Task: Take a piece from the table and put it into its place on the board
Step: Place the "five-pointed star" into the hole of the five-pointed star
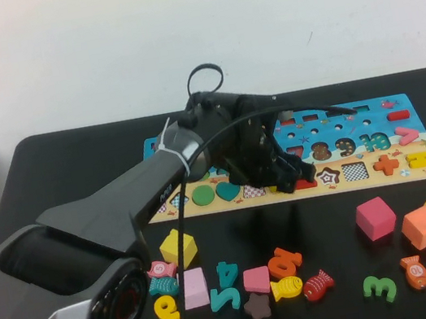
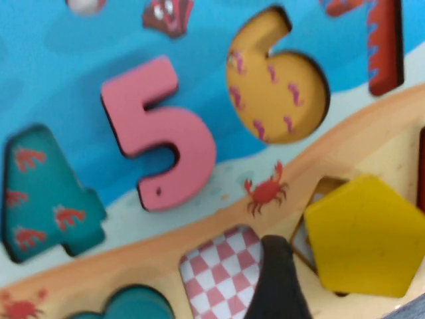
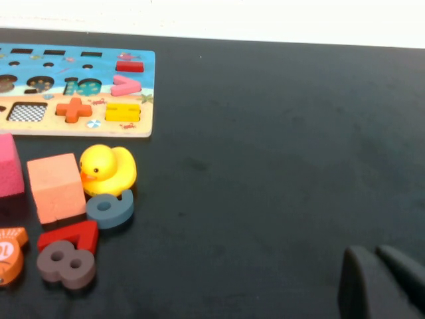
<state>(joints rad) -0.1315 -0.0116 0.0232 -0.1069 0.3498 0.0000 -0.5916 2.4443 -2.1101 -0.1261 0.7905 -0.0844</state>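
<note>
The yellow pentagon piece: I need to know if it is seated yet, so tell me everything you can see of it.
The small flat yellow wooden pentagon piece looks smooth, plain and unmarked. In the left wrist view it lies over its cut-out in the sandy strip of the long wooden puzzle board, slightly skewed, with a gap showing along one edge, so it does not look fully seated. It sits beside a red-checked cut-out. The left gripper hovers above it; contact cannot be told. The right gripper rests far off.

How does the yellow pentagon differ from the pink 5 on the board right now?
The yellow pentagon lies skewed over its cut-out, not yet seated; the pink 5 sits in its recess. The pentagon is a plain shape on the sandy strip; the 5 is a numeral on the blue. Both are flat pieces on the board.
</note>
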